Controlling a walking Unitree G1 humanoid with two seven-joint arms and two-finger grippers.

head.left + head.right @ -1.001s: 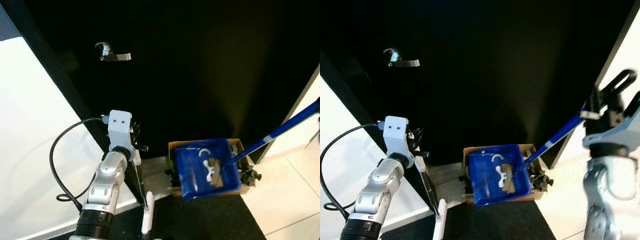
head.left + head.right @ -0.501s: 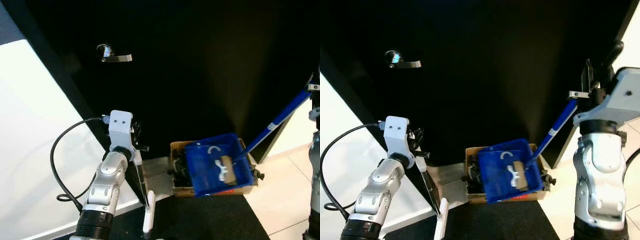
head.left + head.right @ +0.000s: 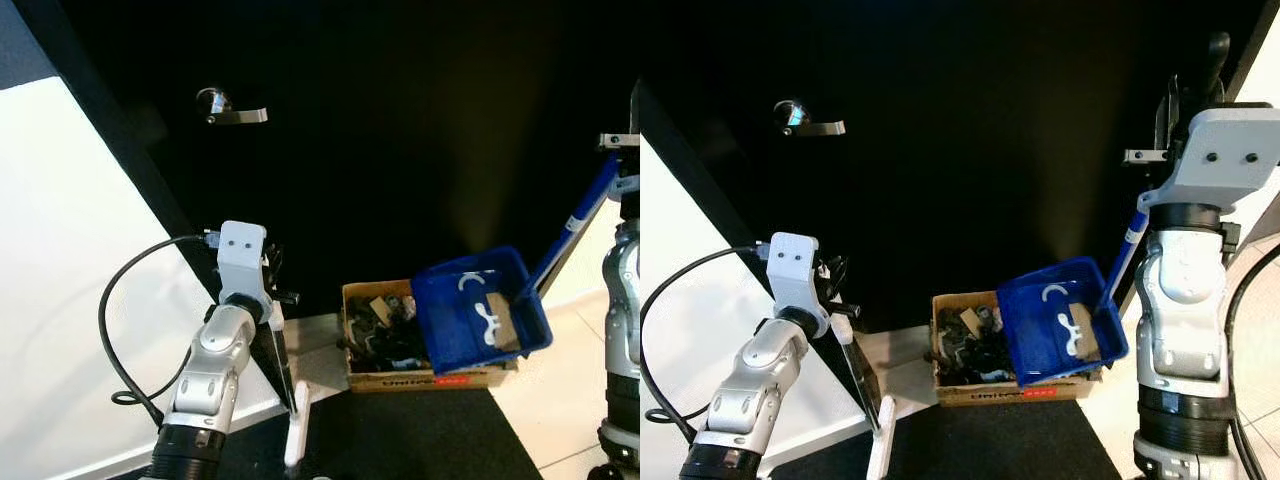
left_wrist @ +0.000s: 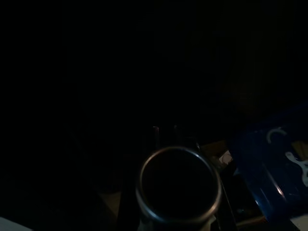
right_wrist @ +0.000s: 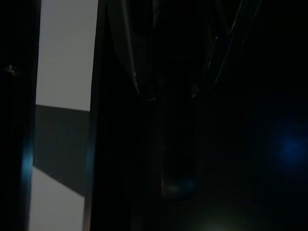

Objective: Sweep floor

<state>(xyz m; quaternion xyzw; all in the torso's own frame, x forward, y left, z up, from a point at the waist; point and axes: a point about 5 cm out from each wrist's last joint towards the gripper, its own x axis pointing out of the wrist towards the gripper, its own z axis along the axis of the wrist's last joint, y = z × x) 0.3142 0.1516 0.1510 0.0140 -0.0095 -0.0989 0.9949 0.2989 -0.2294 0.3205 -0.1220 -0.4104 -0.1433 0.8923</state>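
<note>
Holding blue dustpan point(image 3: 1060, 322) tilted over cardboard box point(image 3: 985, 385), our right gripper point(image 3: 1185, 95) clamps its handle point(image 3: 1122, 262); our left gripper point(image 3: 272, 285) grips broom pole point(image 3: 283, 368), brush on floor near box.

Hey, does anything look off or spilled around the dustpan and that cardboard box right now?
The blue dustpan is tilted over the right end of the cardboard box, yet white scraps and a tan piece are in its tray rather than in the box. The box already holds dark debris. No spill shows on the floor beside it.
</note>
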